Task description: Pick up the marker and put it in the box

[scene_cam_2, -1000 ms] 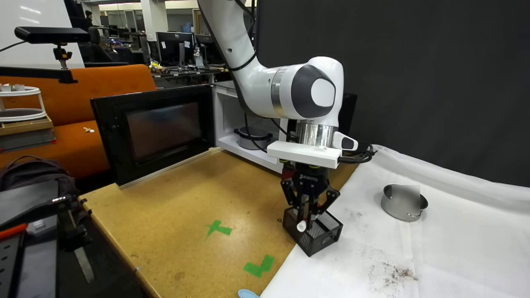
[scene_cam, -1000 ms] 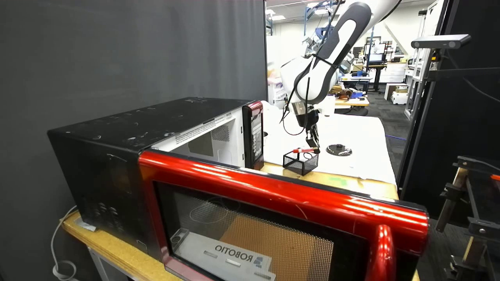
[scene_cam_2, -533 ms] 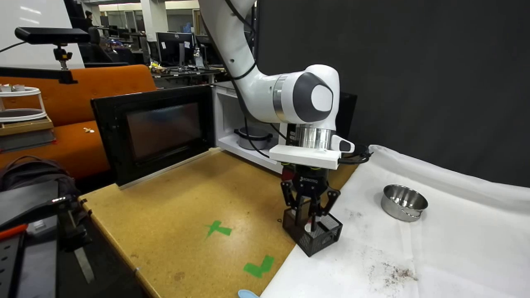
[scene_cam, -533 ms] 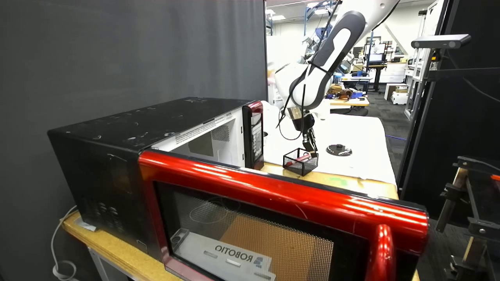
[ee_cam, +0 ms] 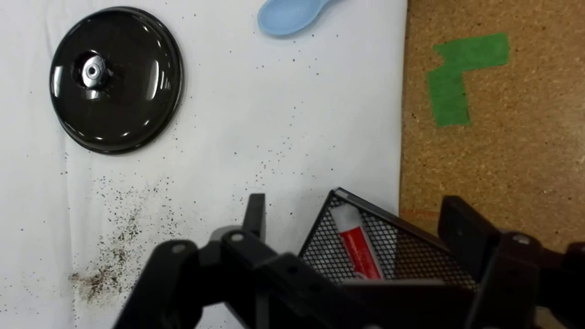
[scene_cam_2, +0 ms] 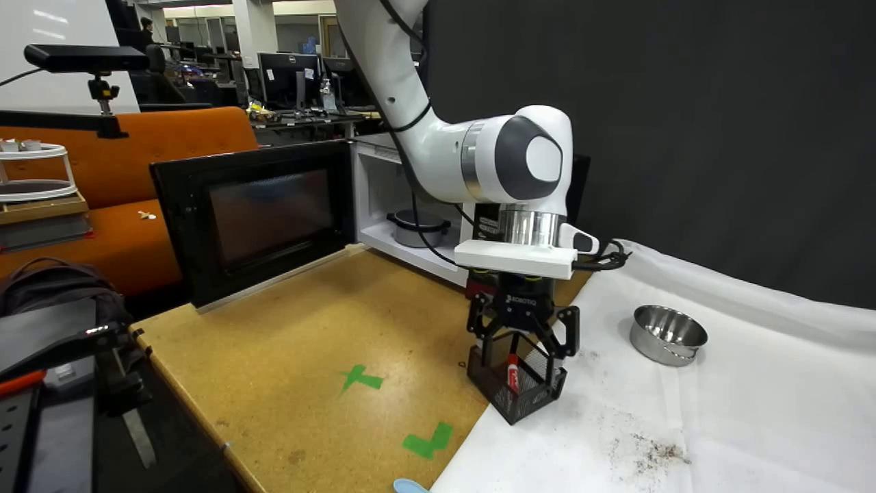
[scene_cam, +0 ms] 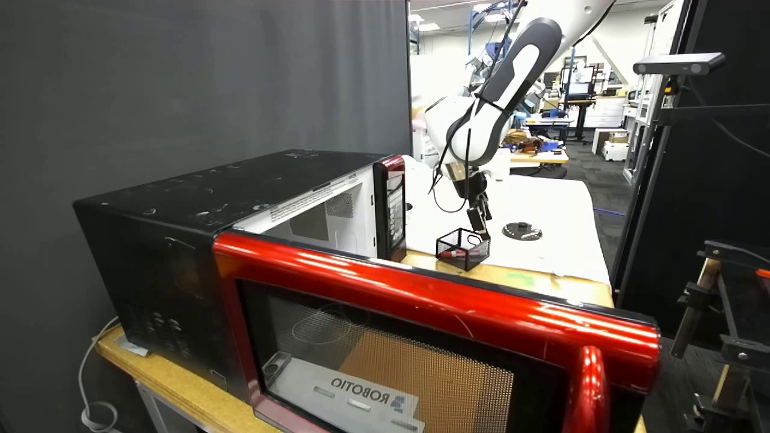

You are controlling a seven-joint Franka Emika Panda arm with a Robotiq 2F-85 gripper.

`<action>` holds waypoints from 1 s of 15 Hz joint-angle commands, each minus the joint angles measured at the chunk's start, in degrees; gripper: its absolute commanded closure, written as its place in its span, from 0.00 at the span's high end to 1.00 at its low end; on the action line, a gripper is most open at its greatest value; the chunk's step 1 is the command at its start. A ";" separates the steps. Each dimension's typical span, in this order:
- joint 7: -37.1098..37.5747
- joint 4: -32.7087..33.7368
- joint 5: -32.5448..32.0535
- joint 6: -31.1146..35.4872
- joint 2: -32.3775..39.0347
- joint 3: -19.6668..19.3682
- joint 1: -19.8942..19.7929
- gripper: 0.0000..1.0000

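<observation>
The red marker [ee_cam: 361, 251] with a whitish end lies inside the small black mesh box [ee_cam: 384, 215], on its floor. In an exterior view the marker [scene_cam_2: 512, 373] shows through the front opening between the box's dark edges. The box [scene_cam: 466, 266] stands where the white cloth meets the wooden tabletop. My gripper [ee_cam: 354, 205] is over the box with its jaws wide apart and nothing held. One finger [ee_cam: 255, 212] appears to the left of the box in the wrist view, the other over its right edge. The marker's lower end is hidden behind the gripper in that view.
A microwave with its red-framed door [scene_cam: 421, 276] swung open stands nearby, a grey pot [scene_cam_2: 419, 229] inside. On the cloth are a steel bowl [scene_cam_2: 667, 335], a dark round lid [ee_cam: 116, 80] and a blue spoon [ee_cam: 288, 16]. Green tape [ee_cam: 457, 73] marks the wood.
The gripper, shut on the marker at rim height a second ago, has come down slightly and opened. The marker has dropped, tilted at half a second, and now lies in the box.
</observation>
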 commanded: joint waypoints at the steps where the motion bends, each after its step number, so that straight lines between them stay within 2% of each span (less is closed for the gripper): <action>1: 0.92 -0.92 0.39 -3.43 -2.52 0.22 -1.07 1.00; 10: 1.53 -9.54 9.35 -0.38 -12.59 1.91 -7.61 1.00; 15: 4.80 -18.22 10.28 8.71 -19.03 0.47 -7.57 1.00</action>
